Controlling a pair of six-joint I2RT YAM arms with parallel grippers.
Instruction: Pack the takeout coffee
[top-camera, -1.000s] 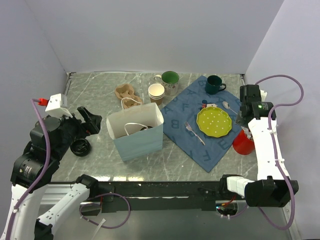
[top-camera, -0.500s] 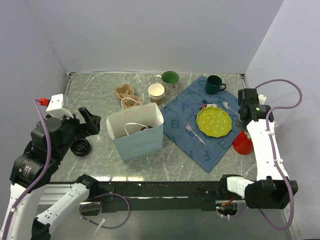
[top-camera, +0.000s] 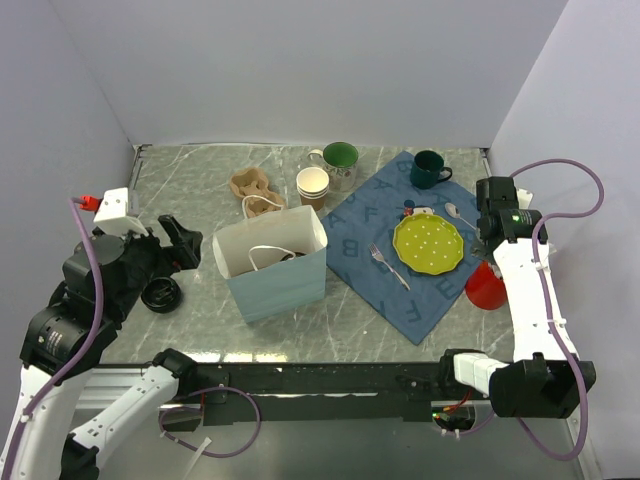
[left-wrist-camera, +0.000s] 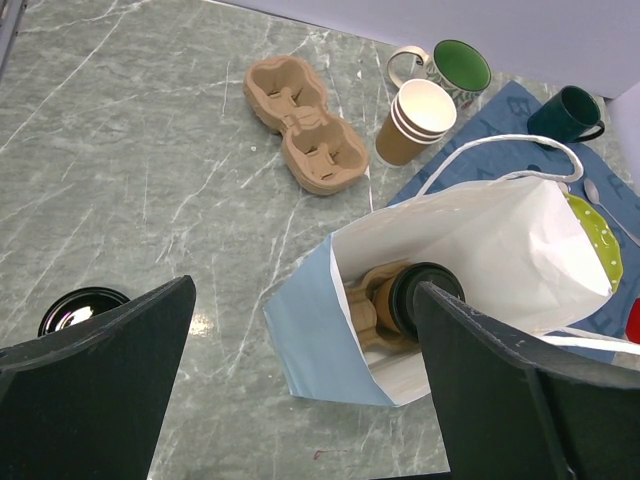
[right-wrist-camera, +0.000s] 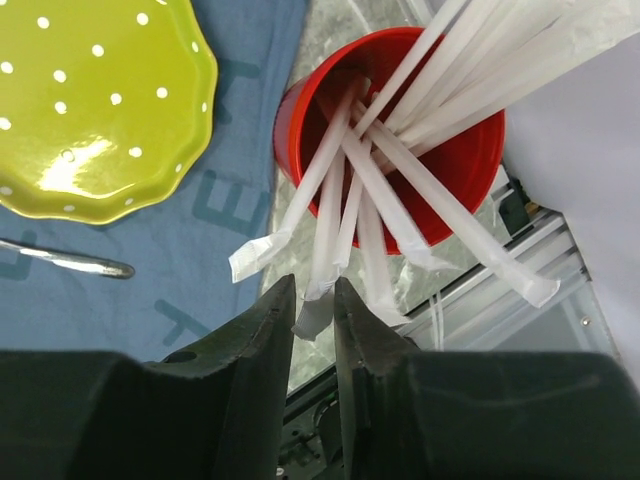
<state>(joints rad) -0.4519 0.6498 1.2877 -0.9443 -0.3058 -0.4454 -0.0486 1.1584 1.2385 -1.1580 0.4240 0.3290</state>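
Inside the paper bag (left-wrist-camera: 480, 230) on the tabletop (left-wrist-camera: 150, 180) the takeout coffee (left-wrist-camera: 428, 297) sits lid-up, so the left pincer (left-wrist-camera: 305, 288) hangs spread wide, holding nothing, while the right pincer (right-wrist-camera: 313, 290) closes around a wrapped straw (right-wrist-camera: 322, 250) from the red cup (right-wrist-camera: 460, 170), likely as an add-on.

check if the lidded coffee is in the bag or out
In: the black-lidded cup sits in a pulp carrier inside the open blue paper bag.

Black-lidded takeout coffee (left-wrist-camera: 426, 296) inside paper bag (left-wrist-camera: 309, 338)
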